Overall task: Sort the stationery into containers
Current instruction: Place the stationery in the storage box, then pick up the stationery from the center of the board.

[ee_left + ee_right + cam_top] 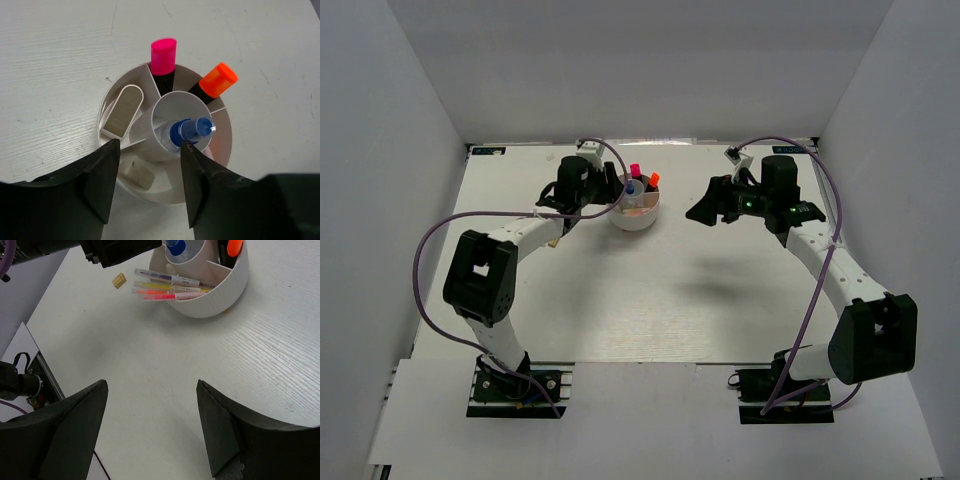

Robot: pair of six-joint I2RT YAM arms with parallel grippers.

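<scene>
Left wrist view: left gripper (150,146), jaws spread and empty, straddling the near rim of the tub (222,150). Blue-capped bottle (192,131) leans in the tub's centre cup, close against one finger. Right gripper (151,385) is spread, empty, well apart from the tub. Pens (170,285) stick out over the tub wall. Risk: the withdrawing finger snags the bottle, tipping it out.

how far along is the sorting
Done: pink-capped highlighter, orange-capped highlighter, blue-capped bottle, pens and two erasers sit in the tub. In hand: nothing, left gripper and right gripper open. Left: a beige eraser on the table.
</scene>
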